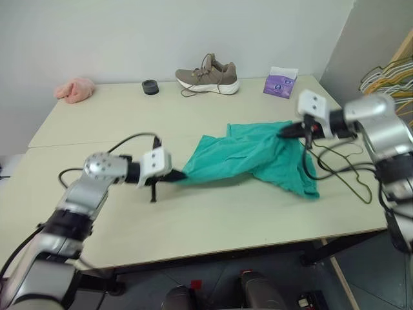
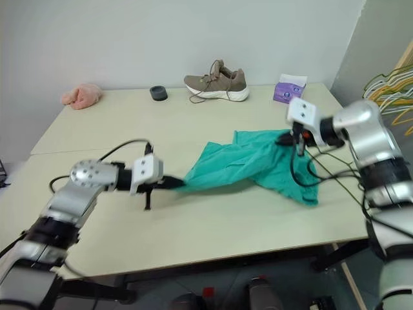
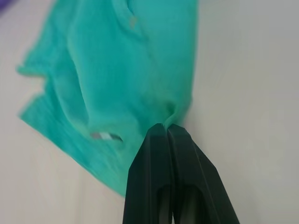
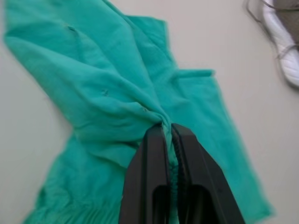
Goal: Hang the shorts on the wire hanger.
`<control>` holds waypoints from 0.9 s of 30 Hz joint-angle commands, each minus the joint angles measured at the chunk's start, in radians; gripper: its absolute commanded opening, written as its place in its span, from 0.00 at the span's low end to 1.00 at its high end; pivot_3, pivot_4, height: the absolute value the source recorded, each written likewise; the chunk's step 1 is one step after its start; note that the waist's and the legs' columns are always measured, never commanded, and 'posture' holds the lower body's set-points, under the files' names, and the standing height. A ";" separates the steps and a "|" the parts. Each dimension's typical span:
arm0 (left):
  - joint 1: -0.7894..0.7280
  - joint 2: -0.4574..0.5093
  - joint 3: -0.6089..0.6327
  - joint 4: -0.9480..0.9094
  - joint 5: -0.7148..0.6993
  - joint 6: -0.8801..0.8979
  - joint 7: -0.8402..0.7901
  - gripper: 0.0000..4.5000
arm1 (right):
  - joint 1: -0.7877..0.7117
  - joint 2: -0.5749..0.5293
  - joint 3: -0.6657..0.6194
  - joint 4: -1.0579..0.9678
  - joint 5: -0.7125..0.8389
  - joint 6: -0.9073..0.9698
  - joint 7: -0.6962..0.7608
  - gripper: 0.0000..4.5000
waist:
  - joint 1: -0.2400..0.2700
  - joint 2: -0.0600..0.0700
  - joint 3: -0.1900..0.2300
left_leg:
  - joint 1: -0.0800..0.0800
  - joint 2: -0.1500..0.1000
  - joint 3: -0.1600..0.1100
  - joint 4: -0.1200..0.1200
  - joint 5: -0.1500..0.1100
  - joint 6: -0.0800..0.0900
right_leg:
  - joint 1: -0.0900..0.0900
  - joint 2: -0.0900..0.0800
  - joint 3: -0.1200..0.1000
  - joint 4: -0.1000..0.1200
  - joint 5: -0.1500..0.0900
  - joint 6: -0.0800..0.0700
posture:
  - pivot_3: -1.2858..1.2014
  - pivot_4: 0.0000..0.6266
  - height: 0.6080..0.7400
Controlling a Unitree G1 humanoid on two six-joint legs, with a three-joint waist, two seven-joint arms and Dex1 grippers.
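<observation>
A pale beige table (image 1: 213,219) is set against a plain white wall, and several items are placed along its far edge: a pink fluffy cloth (image 1: 75,89), a small dark round object (image 1: 150,86), a brown shoe (image 1: 208,75) with a white sole, and a purple tissue pack (image 1: 279,83). The teal-green shorts (image 1: 251,157) are stretched across the middle of the table between the two arms. The left gripper (image 1: 177,175) is closed tightly on the near-left edge of the shorts, with its fingers (image 3: 161,154) pressed together over a pinched fold of fabric. The right gripper (image 1: 288,131) is closed on a bunched fold at the far-right edge of the shorts, and that edge is lifted slightly above the table, while the lower part of the garment lies on the surface. The wire hanger (image 1: 352,174) is seen as a thin wire lying on the table at the right, just beside and partly behind the shorts, below the right gripper. A bunch of coloured hangers (image 1: 390,74) is visible beyond the table at the far right.
</observation>
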 commanded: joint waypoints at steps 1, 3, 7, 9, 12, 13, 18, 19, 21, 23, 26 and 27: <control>-0.198 -0.075 0.086 0.207 0.071 -0.044 0.227 0.00 | -0.193 0.082 0.081 0.237 -0.217 -0.234 -0.307 0.00 | -0.004 0.000 0.000 | -0.003 0.000 0.000 0.001 0.000 -0.001 | -0.003 0.000 0.001 0.001 0.000 0.000 | 0.48 0.09 1.00; -0.320 -0.094 0.110 0.340 0.112 -0.087 0.333 0.00 | -0.284 0.149 0.113 0.314 -0.297 -0.306 -0.474 0.00 | -0.013 0.001 0.000 | -0.012 0.002 0.001 0.002 0.003 -0.006 | -0.012 -0.002 0.003 0.001 0.000 0.000 | 0.48 0.09 1.00; -0.501 -0.078 0.157 0.510 0.142 -0.161 0.405 0.00 | -0.437 0.250 0.064 0.390 -0.319 -0.390 -0.661 0.00 | -0.037 0.001 0.000 | -0.020 0.002 0.004 -0.006 0.007 -0.013 | -0.025 -0.007 0.002 0.002 0.000 0.000 | 0.49 0.07 1.00; -0.530 -0.059 0.157 0.538 0.169 -0.212 0.407 0.00 | -0.482 0.265 0.033 0.405 -0.310 -0.413 -0.696 0.00 | -0.040 0.001 -0.001 | -0.022 0.003 0.003 -0.007 0.007 -0.014 | -0.027 -0.007 0.001 0.003 0.000 0.000 | 0.49 0.07 1.00; -0.552 0.001 0.151 0.564 0.230 -0.285 0.444 0.00 | -0.533 0.269 -0.002 0.408 -0.308 -0.469 -0.746 0.00 | -0.038 0.001 -0.001 | -0.023 0.002 0.003 -0.007 0.006 -0.014 | -0.027 -0.008 0.001 0.002 0.000 0.000 | 0.48 0.07 1.00; -0.568 0.031 0.149 0.578 0.259 -0.307 0.481 0.00 | -0.550 0.269 -0.009 0.407 -0.313 -0.488 -0.771 0.00 | -0.037 0.001 -0.001 | -0.023 0.002 0.003 -0.006 0.006 -0.014 | -0.027 -0.008 0.001 0.002 0.000 0.000 | 0.48 0.07 1.00; -0.652 0.152 0.168 0.541 0.305 -0.340 0.493 0.00 | -0.584 0.236 -0.052 0.381 -0.305 -0.653 -0.846 0.00 | -0.029 0.001 -0.001 | -0.025 0.000 0.004 -0.002 0.006 -0.014 | -0.029 -0.009 0.001 0.003 0.002 0.001 | 0.49 0.09 1.00; -0.633 0.163 0.172 0.498 0.289 -0.318 0.449 0.00 | -0.556 0.228 -0.066 0.371 -0.281 -0.695 -0.790 0.00 | -0.024 0.001 -0.001 | -0.025 0.000 0.004 -0.002 0.006 -0.014 | -0.029 -0.009 0.001 0.002 0.002 0.002 | 0.49 0.09 1.00; -0.551 0.184 0.189 0.369 0.229 -0.235 0.341 0.00 | -0.469 0.210 -0.085 0.335 -0.223 -0.798 -0.639 0.00 | -0.017 0.001 -0.002 | -0.025 0.000 0.003 -0.002 0.006 -0.014 | -0.028 -0.008 0.001 0.002 0.002 0.002 | 0.49 0.11 1.00; -0.350 0.234 0.209 0.124 0.113 -0.044 0.179 0.00 | -0.269 0.188 -0.093 0.221 -0.078 -0.865 -0.382 0.00 | -0.012 0.000 -0.006 | -0.019 0.000 0.002 -0.003 0.006 -0.014 | -0.020 -0.008 0.001 0.001 0.002 0.002 | 0.49 0.11 1.00; -0.007 0.324 0.249 -0.224 -0.074 0.223 0.000 0.00 | 0.068 0.113 -0.031 -0.107 0.111 -0.809 -0.101 0.00 | -0.007 -0.002 -0.008 | -0.002 0.002 0.000 -0.002 0.005 -0.014 | 0.001 -0.007 0.000 0.001 0.000 0.005 | 0.48 0.12 1.00; 0.072 0.344 0.265 -0.303 -0.113 0.283 -0.026 0.00 | 0.143 0.091 -0.021 -0.203 0.145 -0.768 -0.051 0.00 | -0.002 -0.001 -0.008 | -0.003 0.002 -0.001 -0.002 0.004 -0.013 | 0.001 -0.008 0.000 0.000 0.000 0.004 | 0.48 0.12 1.00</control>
